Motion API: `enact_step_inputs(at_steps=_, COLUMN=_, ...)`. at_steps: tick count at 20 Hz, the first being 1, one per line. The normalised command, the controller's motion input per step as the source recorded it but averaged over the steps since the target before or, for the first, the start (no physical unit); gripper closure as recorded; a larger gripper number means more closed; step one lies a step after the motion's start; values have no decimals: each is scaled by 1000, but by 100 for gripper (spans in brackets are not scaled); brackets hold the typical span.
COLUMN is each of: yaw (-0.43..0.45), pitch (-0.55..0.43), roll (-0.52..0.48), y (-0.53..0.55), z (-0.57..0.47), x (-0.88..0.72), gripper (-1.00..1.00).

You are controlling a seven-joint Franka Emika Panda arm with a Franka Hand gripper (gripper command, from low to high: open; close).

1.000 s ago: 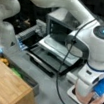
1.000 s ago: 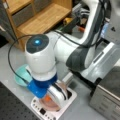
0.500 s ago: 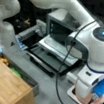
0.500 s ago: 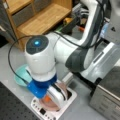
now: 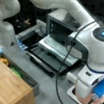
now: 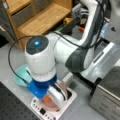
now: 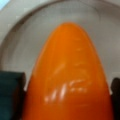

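Note:
A smooth orange object (image 7: 68,75), tapered like a carrot, fills most of the wrist view. It stands inside a pale pink bowl (image 7: 22,27). My gripper (image 7: 67,96) is shut on it, with a dark finger (image 7: 11,95) pressed against each flank. In a front view the gripper (image 6: 53,98) reaches straight down into the pink bowl (image 6: 63,88), and a bit of the orange object (image 6: 46,99) shows beside it. The bowl rests on a white base (image 6: 48,113) with small buttons. In a front view the wrist hides most of the bowl (image 5: 85,103).
A teal plate (image 6: 18,77) lies beside the white base. A grey toaster oven (image 5: 60,30) stands with its door (image 5: 54,51) folded down. A wooden shelf unit (image 6: 42,17) stands at one side of the workspace. A black cable (image 5: 60,75) loops off the arm.

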Motion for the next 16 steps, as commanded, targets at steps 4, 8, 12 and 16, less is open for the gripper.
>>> enact_step_inputs(at_steps=4, yaw=59, pitch=-115, roll=-204, y=2, z=-118, x=-80, gripper=-100)
enact_step_inputs(at_steps=8, yaw=66, pitch=-107, roll=-196, y=4, z=-87, x=-83, gripper=-100)
enact_step_inputs(at_steps=12, yaw=64, pitch=-112, roll=-194, y=11, z=-72, x=-84, gripper=-100)
enact_step_inputs(at_steps=16, yaw=63, pitch=-107, roll=-191, y=12, z=-55, x=-91, gripper=-100)
